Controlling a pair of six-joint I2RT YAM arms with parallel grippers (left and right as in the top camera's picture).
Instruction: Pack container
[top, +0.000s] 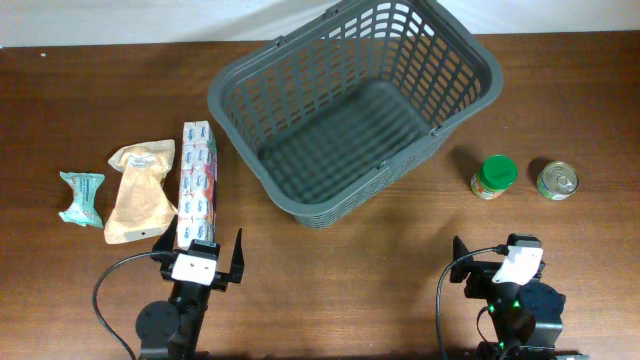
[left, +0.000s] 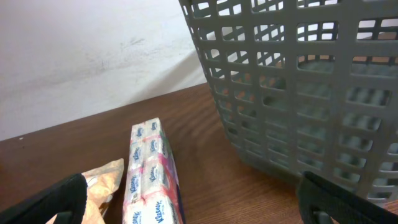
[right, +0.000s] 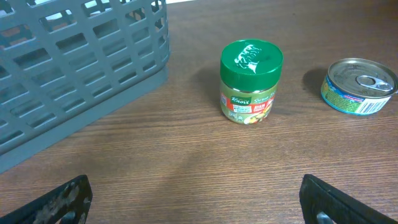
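Basket (top: 350, 110) sits askew at the far middle of the tabletop (top: 340, 285), its far rim clipped by the overhead view's edge.
Just to its left lies a tissue pack (top: 197, 180), whose near end is lost under the left end effector (top: 200, 250). Beyond that are a tan pouch (top: 140, 190) and a teal wrapper (top: 82, 197), their print too small to read. To the right stand a green-lidded jar (top: 494, 177) and a tin (top: 557, 180). Both the left and the right end effector (right: 199, 199) gape wide, gripping nothing.
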